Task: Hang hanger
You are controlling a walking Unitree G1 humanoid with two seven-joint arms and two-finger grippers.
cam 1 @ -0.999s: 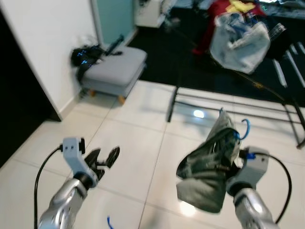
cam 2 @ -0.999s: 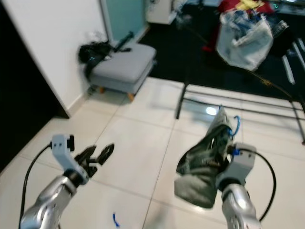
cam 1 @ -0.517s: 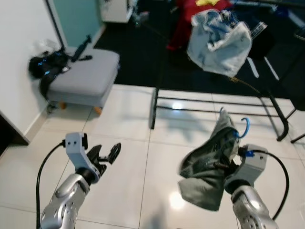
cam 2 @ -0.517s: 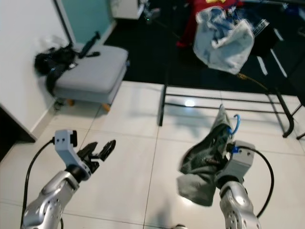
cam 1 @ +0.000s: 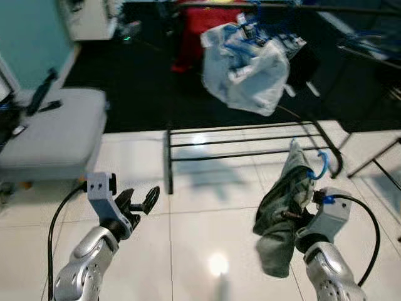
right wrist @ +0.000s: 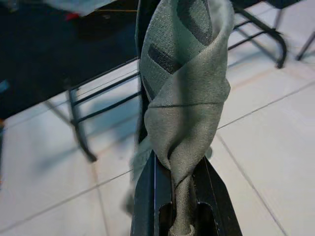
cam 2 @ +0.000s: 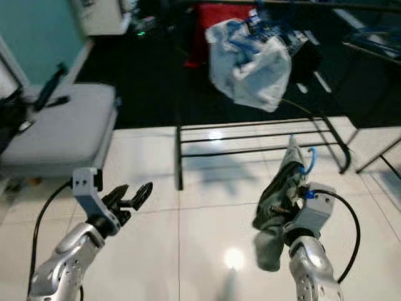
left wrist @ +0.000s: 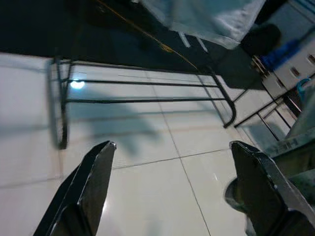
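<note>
Hanger sits in my right gripper, blue hook poking up above the grey-green garment draped on it; the right wrist view shows both fingers pinched tight on the twisted cloth. Left gripper is held out front over the white tile floor with fingers spread, carrying nothing. The clothes rack's low black bars are just ahead on the tiles; its top rail runs along the upper edge of the head view, with a pale garment already hanging from it. My read: I'm not close enough yet. Plan is to step in square to the rack, raise the right arm so the hook opening faces the rail, pick a bare stretch beside the pale garment, drop the hook over, then release only once the weight settles. Risk: cloth slipping off the hanger, since the grip is mostly on fabric
</note>
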